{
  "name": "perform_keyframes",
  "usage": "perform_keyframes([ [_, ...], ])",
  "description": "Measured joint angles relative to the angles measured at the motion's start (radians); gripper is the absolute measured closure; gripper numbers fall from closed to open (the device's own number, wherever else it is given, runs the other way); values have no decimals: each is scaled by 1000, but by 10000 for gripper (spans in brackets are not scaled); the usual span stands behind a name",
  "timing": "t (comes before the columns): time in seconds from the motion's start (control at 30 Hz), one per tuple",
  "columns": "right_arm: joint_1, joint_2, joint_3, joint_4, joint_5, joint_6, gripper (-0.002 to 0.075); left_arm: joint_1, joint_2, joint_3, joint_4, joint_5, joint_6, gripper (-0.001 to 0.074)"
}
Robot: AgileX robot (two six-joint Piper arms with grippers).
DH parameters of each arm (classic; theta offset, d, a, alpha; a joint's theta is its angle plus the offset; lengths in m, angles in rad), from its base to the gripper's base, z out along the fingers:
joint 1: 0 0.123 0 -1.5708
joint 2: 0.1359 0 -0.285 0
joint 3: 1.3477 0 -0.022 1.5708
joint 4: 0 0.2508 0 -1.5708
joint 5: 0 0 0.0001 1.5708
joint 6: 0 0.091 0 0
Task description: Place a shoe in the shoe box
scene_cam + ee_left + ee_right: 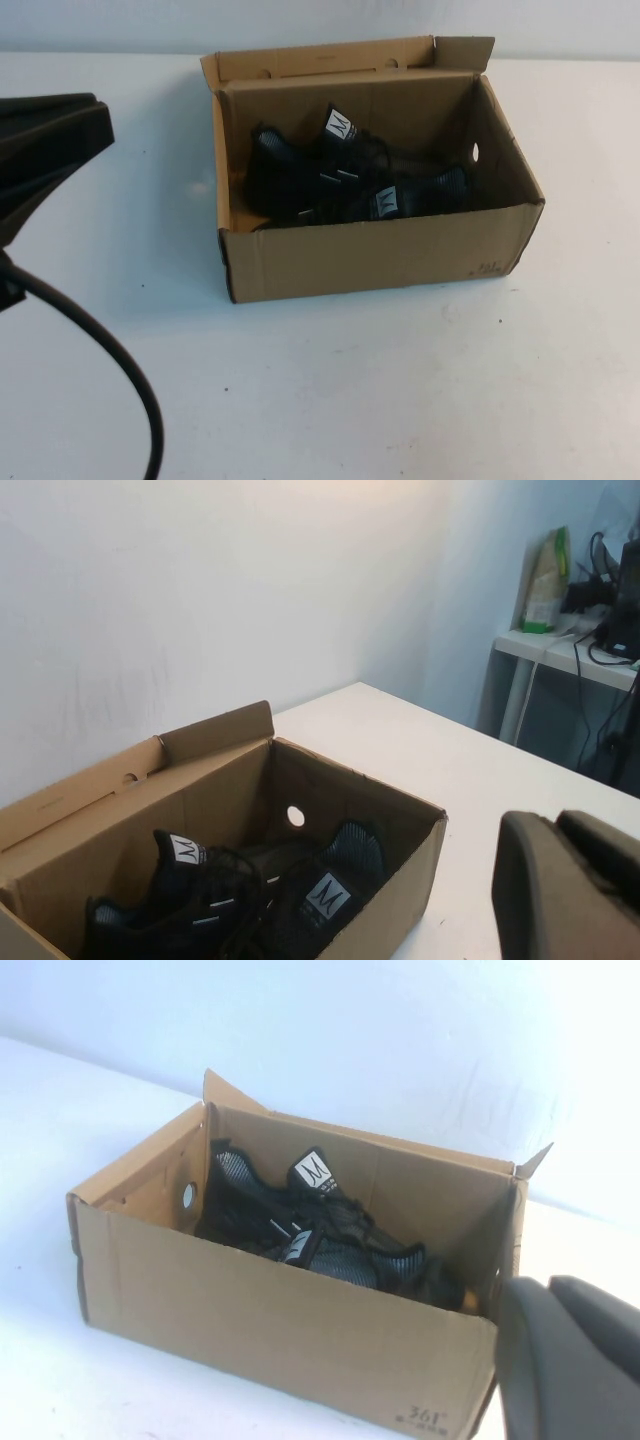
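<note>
The brown cardboard shoe box [380,255] stands open in the middle of the white table, its lid flap [330,58] upright at the back. Two black mesh sneakers lie inside it. One shoe [290,170] is at the back left, and the other shoe [425,192] lies toward the front right. In the left wrist view both shoes [330,880] rest inside the box [395,890]. My left gripper [88,118] hovers left of the box, shut and empty [560,822]. My right gripper [550,1290] is shut and empty beside the box's [270,1320] near corner; it is out of the high view.
A black cable [110,350] from my left arm loops over the front left of the table. A white side table [570,650] with clutter stands beyond the table's right edge. A wall runs behind the box.
</note>
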Motion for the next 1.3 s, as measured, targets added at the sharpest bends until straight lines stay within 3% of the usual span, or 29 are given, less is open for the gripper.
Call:
perform_keyframes([
  [1.1,0,0,2,10,-8,-4,742,0,-18,0,4,-78,-3,736],
  [1.2,0,0,2,10,-8,-4,742,0,-48,0,73,-92,-19,736],
  [1.3,0,0,2,10,-8,-4,742,0,-91,0,259,-90,-142,736],
])
